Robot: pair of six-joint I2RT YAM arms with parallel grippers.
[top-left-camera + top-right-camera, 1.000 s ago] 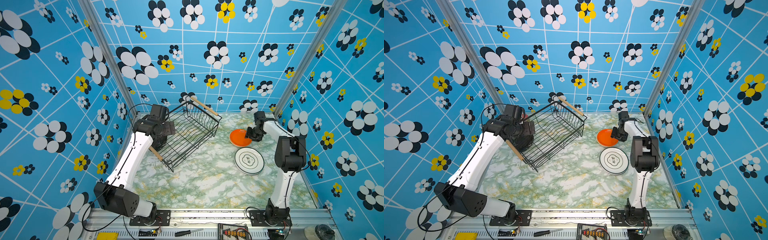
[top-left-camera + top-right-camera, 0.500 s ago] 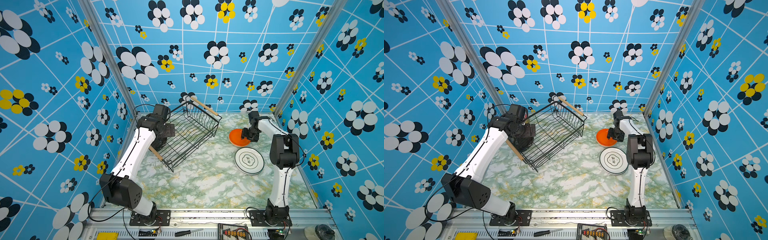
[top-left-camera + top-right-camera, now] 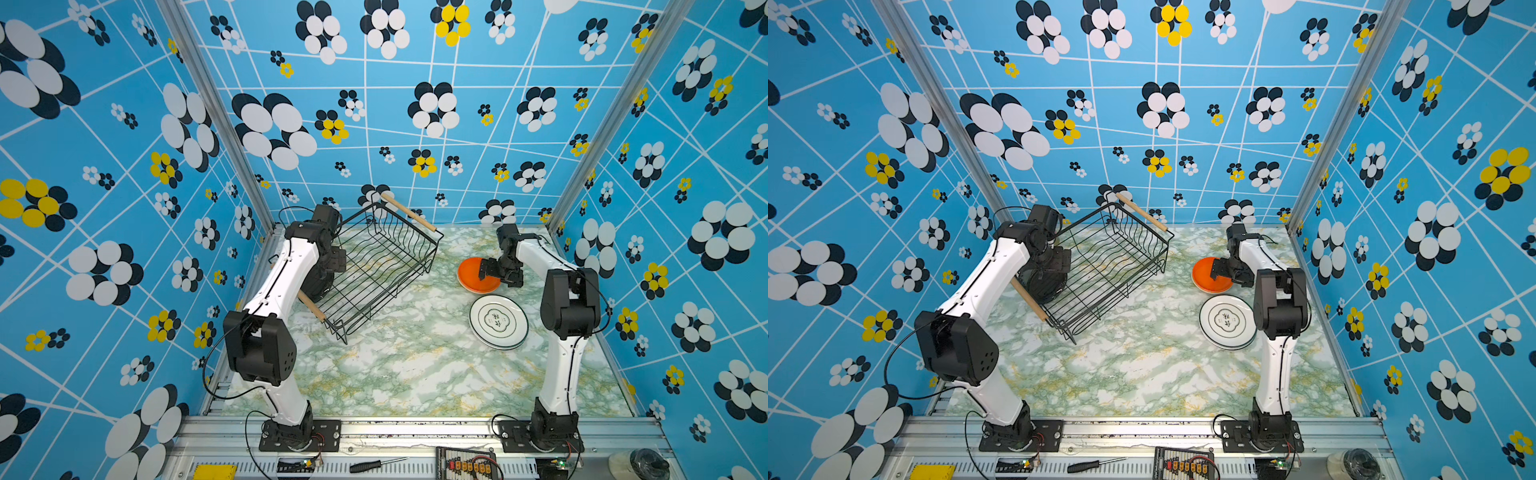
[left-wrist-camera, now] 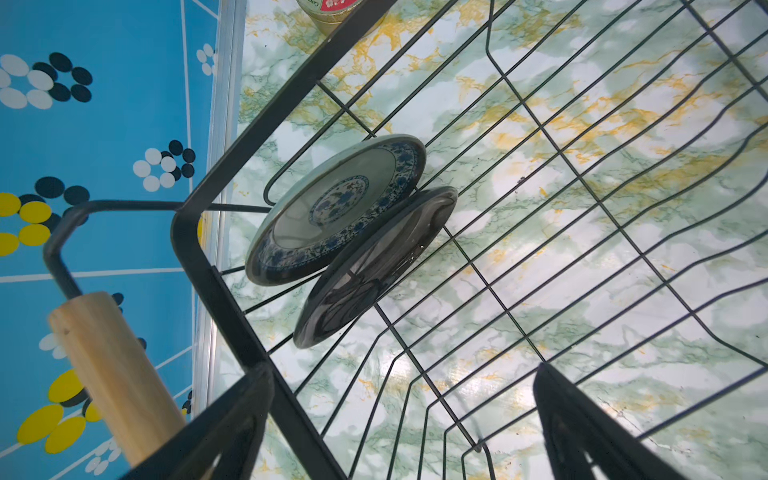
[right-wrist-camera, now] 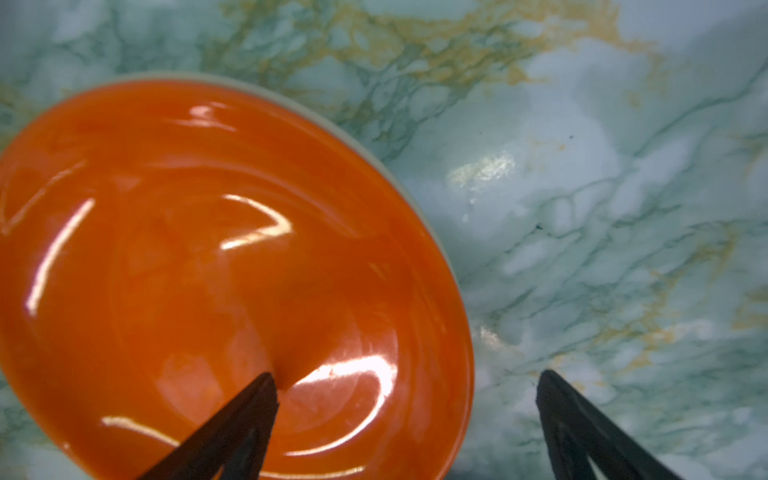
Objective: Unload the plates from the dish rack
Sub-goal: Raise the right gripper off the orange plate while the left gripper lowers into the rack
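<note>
The black wire dish rack (image 3: pixel 386 266) (image 3: pixel 1113 266) stands askew at the back left. In the left wrist view a blue-patterned plate (image 4: pixel 332 208) and a black plate (image 4: pixel 374 266) stand on edge in a corner of the rack (image 4: pixel 582 174). My left gripper (image 4: pixel 405 415) (image 3: pixel 338 259) hangs open over that end, with the rack's rim bar between its fingers. An orange plate (image 3: pixel 471 274) (image 5: pixel 208 270) lies flat on the table. My right gripper (image 5: pixel 405 415) (image 3: pixel 488 270) is open above its edge, one finger over the plate, the other over the table.
A white plate with a dark ring and a lobed emblem (image 3: pixel 498 322) (image 3: pixel 1227 322) lies in front of the orange one, on top of another. A red-lidded tin (image 4: pixel 336 8) stands beyond the rack. The rack's wooden handles (image 3: pixel 409 212) (image 4: pixel 112 374) stick out. Blue patterned walls close three sides.
My right gripper has opened and let go of the orange plate, which now rests on the table. The left arm's elbow has swung, while its gripper stays open at the rack.
</note>
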